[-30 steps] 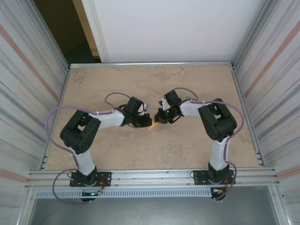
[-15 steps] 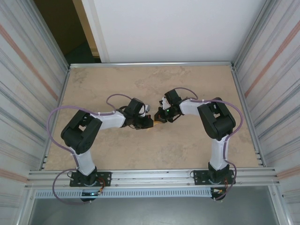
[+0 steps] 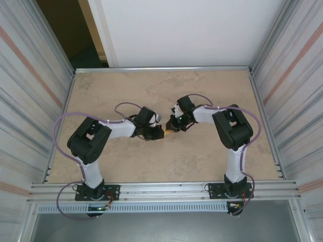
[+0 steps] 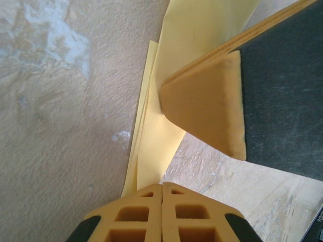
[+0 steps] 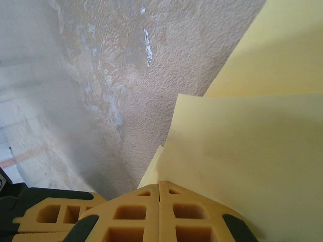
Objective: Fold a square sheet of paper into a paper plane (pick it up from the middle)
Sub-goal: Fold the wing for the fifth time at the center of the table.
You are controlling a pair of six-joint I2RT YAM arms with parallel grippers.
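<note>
**Both tools pinched on the yellow sheet at mid-surface**

At the near edge, a metal rail carries the two arm bases, well apart from each other. Beyond the rail a broad band of bare surface lies open up to the tools.

In the middle of the surface both arms bend inward and meet tip to tip. The left tool and the right tool close on the sheet of paper, a small yellow patch between them, low over the surface. Whether it touches the surface cannot be told.

In the left wrist view, that tool's fingers are pressed together, and the narrow end of the sheet runs into their seam. Two layers show along the sheet's left edge. Just beyond, an orange finger pad of the right tool lies against the sheet.

In the right wrist view, its fingers are likewise pressed together on the sheet, which fans out wide to the upper right, one flap over another layer.

Farther off, open surface runs to the far edge. Ribbed side walls border it left and right, and a white panel stands behind. Both tools sit well apart from every edge.
</note>
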